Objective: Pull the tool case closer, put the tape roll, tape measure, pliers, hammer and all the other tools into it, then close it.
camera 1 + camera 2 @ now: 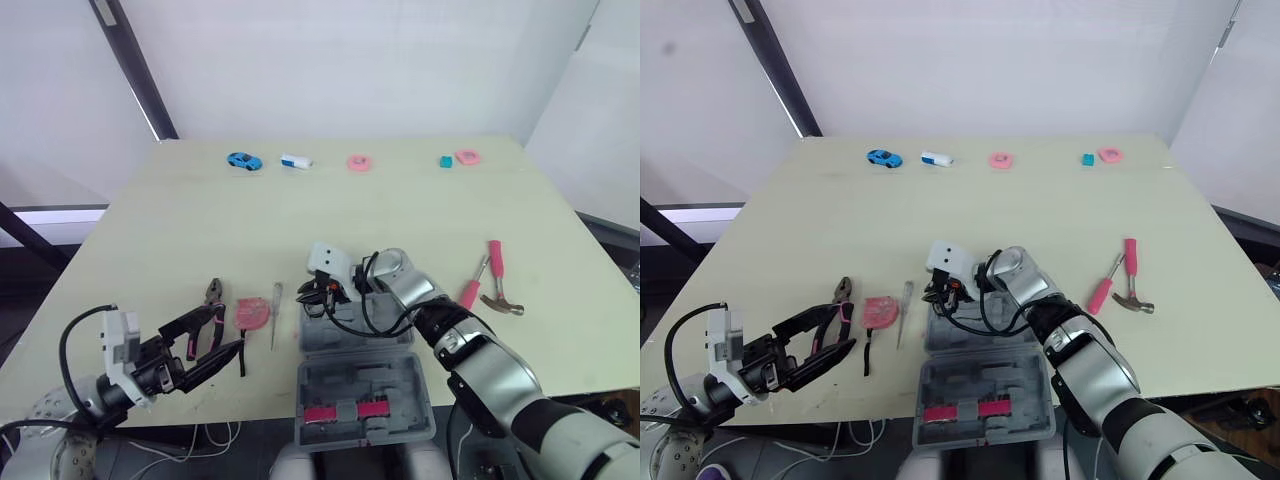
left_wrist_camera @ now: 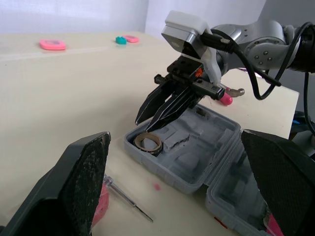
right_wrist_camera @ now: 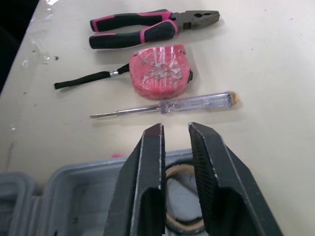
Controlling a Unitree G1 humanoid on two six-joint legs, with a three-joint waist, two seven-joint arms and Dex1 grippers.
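Grey moulded-plastic tool case (image 1: pixel 395 385): lies open at the near edge of the pale matte bench (image 1: pixel 350 220), hinged halves flat, interior ribbed into shaped recesses. The nearer half carries two pink inserts; its front edge is in view.

Brown cardboard-cored tape roll (image 2: pixel 148 142): a flat ring in a corner recess of the farther half. In the right wrist view the fingers hide part of it.

Right pincer (image 3: pixel 174 130): black tapered fingers parted by a narrow gap, poised directly over the roll, gripping nothing; contact unclear.

Left pincer (image 1: pixel 232 328): spread wide, empty, hovering over the pink-and-black-handled pliers (image 3: pixel 152 27), part of which it hides.

Beside the case, on the robot's left: rounded pink tape measure (image 3: pixel 160 71) with black strap, and clear-handled screwdriver (image 3: pixel 167 105).

On the right: pink-gripped steel hammer (image 1: pixel 497 285), plus a slim pink-handled tool (image 1: pixel 470 290), possibly another screwdriver.
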